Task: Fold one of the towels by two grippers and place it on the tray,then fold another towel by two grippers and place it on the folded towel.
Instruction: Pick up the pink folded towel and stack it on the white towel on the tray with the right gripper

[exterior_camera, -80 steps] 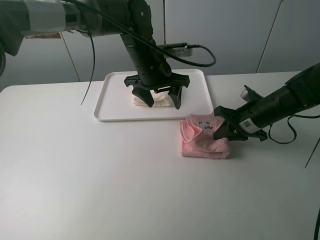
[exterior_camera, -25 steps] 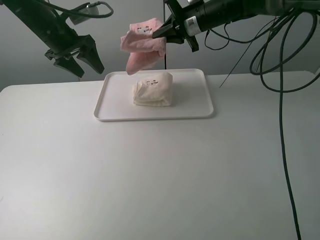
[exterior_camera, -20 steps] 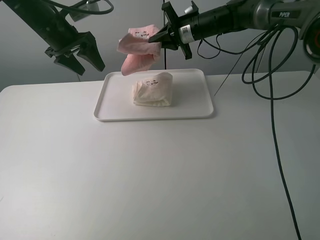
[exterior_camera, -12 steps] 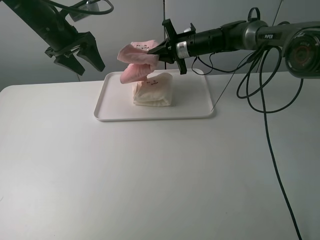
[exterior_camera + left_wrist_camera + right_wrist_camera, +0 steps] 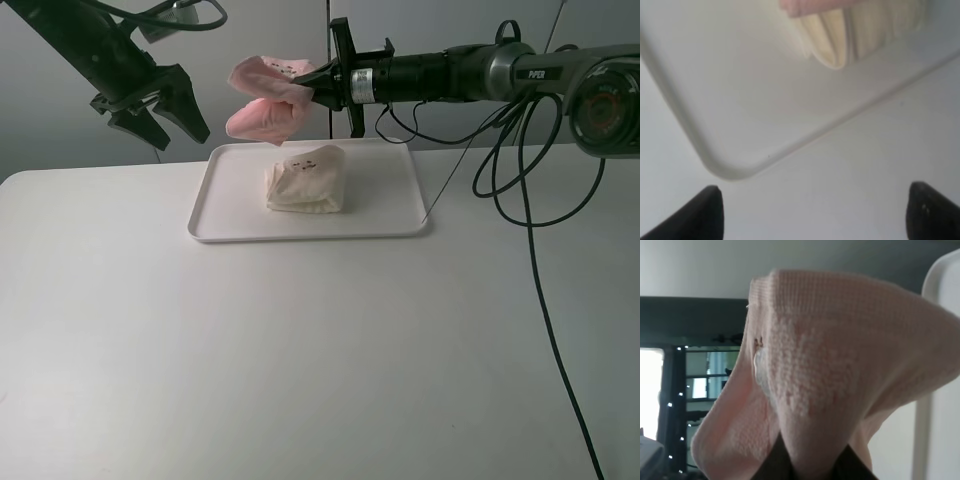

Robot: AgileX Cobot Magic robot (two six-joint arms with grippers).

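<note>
The folded cream towel [image 5: 306, 178] lies in the middle of the white tray [image 5: 230, 222] at the back of the table. Above its left side hangs the folded pink towel [image 5: 262, 98], pinched at its right edge by my right gripper [image 5: 318, 83], which reaches in level from the right. The right wrist view is filled by that pink towel [image 5: 830, 390] with the jaws shut on it at the bottom. My left gripper [image 5: 158, 112] hangs open in the air, left of the tray. Its two fingertips [image 5: 700, 212] frame the tray's corner [image 5: 725, 167] and the cream towel [image 5: 860, 35] below.
Black cables [image 5: 540, 210] trail down from the right arm over the table's right side. A grey wall stands behind the table. The table's left edge [image 5: 10, 180] is near the left arm.
The right gripper has levelled out and carried the pink towel well left and up, over the cream towel. The left gripper has stayed open in place.
</note>
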